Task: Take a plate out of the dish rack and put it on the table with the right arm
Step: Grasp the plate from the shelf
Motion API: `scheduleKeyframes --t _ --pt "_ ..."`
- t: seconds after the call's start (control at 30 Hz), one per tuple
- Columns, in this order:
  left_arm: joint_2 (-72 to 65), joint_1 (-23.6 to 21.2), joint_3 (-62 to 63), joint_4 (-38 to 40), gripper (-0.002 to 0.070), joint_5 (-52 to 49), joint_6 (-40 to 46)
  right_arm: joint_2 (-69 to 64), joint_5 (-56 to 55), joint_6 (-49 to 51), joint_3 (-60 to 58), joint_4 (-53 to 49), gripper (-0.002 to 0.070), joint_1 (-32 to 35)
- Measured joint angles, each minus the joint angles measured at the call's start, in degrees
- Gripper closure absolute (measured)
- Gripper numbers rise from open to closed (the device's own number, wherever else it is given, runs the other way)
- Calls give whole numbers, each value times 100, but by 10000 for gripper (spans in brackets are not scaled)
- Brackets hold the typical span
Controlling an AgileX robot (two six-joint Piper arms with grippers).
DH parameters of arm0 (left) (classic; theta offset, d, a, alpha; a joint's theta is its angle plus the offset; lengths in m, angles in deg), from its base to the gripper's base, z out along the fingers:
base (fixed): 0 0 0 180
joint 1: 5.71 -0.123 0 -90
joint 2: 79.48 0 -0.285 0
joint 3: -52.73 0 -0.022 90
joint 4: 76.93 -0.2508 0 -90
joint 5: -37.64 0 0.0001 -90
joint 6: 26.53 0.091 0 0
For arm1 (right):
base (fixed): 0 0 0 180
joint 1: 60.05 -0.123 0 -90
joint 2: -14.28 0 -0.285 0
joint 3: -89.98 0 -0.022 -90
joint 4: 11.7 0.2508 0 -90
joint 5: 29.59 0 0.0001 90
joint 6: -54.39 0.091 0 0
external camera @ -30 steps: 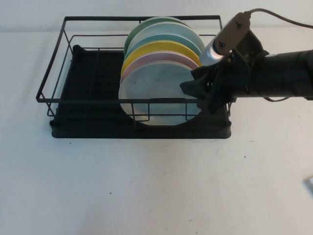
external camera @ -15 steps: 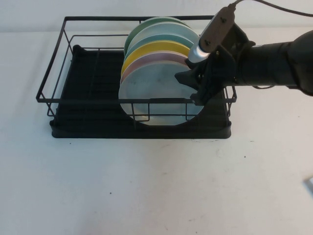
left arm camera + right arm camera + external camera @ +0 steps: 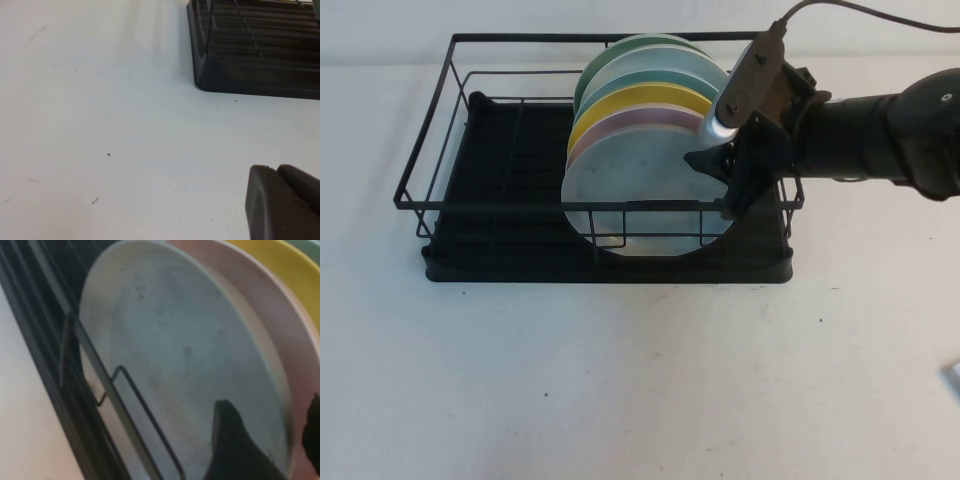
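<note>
A: Grey-blue plate (image 3: 640, 195) stands upright at the front of the stack in the black dish rack (image 3: 520, 235), pink plate (image 3: 655, 122) right behind it. Not out yet.

B: Right tool (image 3: 720, 180)?

A: At the plate's right rim, above the rack's right end. Jaws parted, one finger (image 3: 235, 445) in front of the plate's face, the other at the back edge. Straddling the rim, not clamped as far as I can see.

B: So the step is the grasp.

A: Yes. Next, I'd judge: close on the rim, lift straight up to clear the front wire (image 3: 120, 400), then carry it to the white table (image 3: 640, 380).

B: Left tool (image 3: 285, 200)?

A: Parked near the table, off the rack's corner. Only a dark tip shows, can't tell its state.

B: Any writing, labels?

A: None readable.
</note>
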Motion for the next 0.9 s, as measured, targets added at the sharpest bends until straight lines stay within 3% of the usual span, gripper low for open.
scheduleKeyframes --t 0.37,0.67,0.9 --pt "0 0 0 0 679 0 0 -95 -153 -252 12 24 412 0" --pt "0 0 0 0 679 0 0 -178 -205 -1272 64 739 414 0" --pt "0 0 0 0 679 0 0 -520 -215 -1453 287 950 414 -22"
